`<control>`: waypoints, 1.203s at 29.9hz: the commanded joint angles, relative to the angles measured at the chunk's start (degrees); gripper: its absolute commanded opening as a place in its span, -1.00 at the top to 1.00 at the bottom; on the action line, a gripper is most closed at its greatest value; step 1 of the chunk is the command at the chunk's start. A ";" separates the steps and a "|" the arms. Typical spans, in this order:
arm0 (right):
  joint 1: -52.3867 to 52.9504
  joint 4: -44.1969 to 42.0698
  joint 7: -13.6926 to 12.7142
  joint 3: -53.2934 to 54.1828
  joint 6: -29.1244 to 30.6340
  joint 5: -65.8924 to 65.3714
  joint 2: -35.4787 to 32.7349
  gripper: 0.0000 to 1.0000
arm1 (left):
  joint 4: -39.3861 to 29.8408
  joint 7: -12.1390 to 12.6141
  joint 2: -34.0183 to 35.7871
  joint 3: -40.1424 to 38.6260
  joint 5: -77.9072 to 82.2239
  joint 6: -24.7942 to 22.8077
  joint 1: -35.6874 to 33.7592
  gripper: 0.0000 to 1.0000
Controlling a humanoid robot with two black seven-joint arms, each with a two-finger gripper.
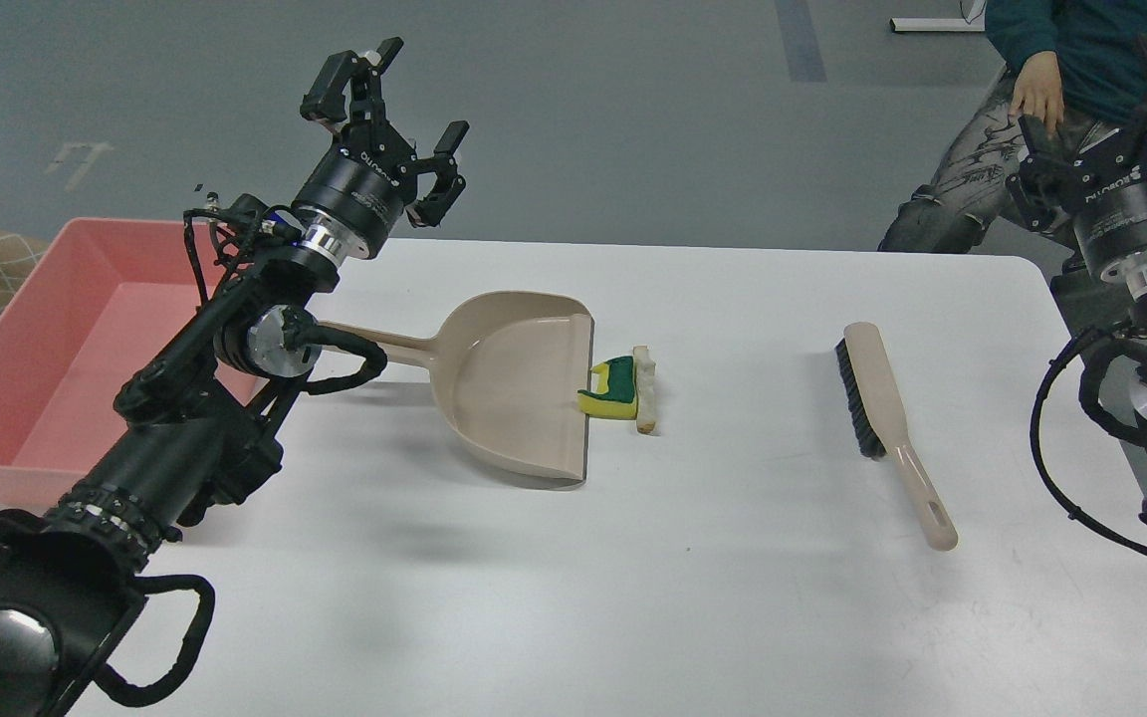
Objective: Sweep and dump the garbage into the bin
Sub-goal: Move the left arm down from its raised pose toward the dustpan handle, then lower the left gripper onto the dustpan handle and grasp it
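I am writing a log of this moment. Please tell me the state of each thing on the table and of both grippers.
Left gripper: open, empty, raised.
Right gripper: raised, fingers unclear.
Dustpan: flat on table, empty.
Sponge piece: at dustpan's lip.
Whitish strip: beside sponge piece.
Brush: lying unheld.
Pink bin: looks empty.

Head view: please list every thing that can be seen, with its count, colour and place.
table: one, white, centre
bin: one, pink, on the table's left edge
dustpan: one, beige, left of centre, mouth facing right
sponge piece: one, yellow and green, at the dustpan's mouth
strip: one, whitish-beige, right of the sponge piece
brush: one, beige, black bristles, right
person: one, dark top, top right
left gripper: one, black, open, raised
right gripper: one, black, far right
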 commanded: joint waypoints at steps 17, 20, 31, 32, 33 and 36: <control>0.49 0.00 -0.01 0.00 -0.08 -0.13 -0.17 -1.00 | -29.71 -0.12 23.31 5.70 1.93 6.85 10.87 -0.96; 0.49 0.00 -0.01 0.00 -0.08 -0.13 -0.17 -1.00 | -35.88 -0.12 29.13 5.52 5.44 9.49 14.04 -0.96; 0.40 0.00 -0.01 0.00 0.01 -0.13 -0.08 -1.00 | -53.46 0.23 43.29 5.70 27.32 23.11 25.72 -0.96; 0.40 0.00 -0.01 0.00 0.01 -0.13 -0.08 -1.00 | -54.17 0.23 43.64 5.70 28.12 23.47 26.69 -0.96; 0.40 0.00 -0.01 -0.08 0.09 -0.22 0.01 -1.00 | -55.31 0.23 44.17 5.61 29.69 23.82 28.79 -0.96; 0.57 0.00 -0.01 -0.87 0.01 -0.22 0.01 -1.00 | -55.58 0.32 43.83 5.35 33.03 25.48 32.75 -0.96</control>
